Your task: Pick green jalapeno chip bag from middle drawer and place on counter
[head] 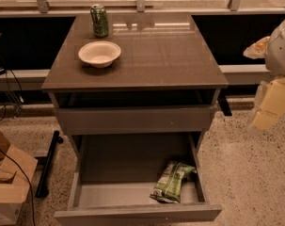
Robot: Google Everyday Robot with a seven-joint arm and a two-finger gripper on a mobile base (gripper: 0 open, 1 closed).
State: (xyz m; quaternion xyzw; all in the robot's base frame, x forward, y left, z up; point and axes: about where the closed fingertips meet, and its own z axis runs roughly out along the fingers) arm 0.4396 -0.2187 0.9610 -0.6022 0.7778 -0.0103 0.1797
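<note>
The green jalapeno chip bag (171,181) lies crinkled on the pale floor of the open middle drawer (132,213), at its front right corner. The counter (156,55) is the glossy grey-brown top of the cabinet. My gripper (270,108) hangs at the right edge of the view, beside the cabinet's right side, higher than the counter top. It is well above and to the right of the bag and holds nothing that I can see. The white arm (281,46) shows above it.
A white bowl (99,53) and a green-and-white drink can (99,20) stand on the counter's left back part. A closed drawer front (132,120) sits above the open drawer. A cardboard box (8,182) and a black bar (48,161) lie on the speckled floor at left.
</note>
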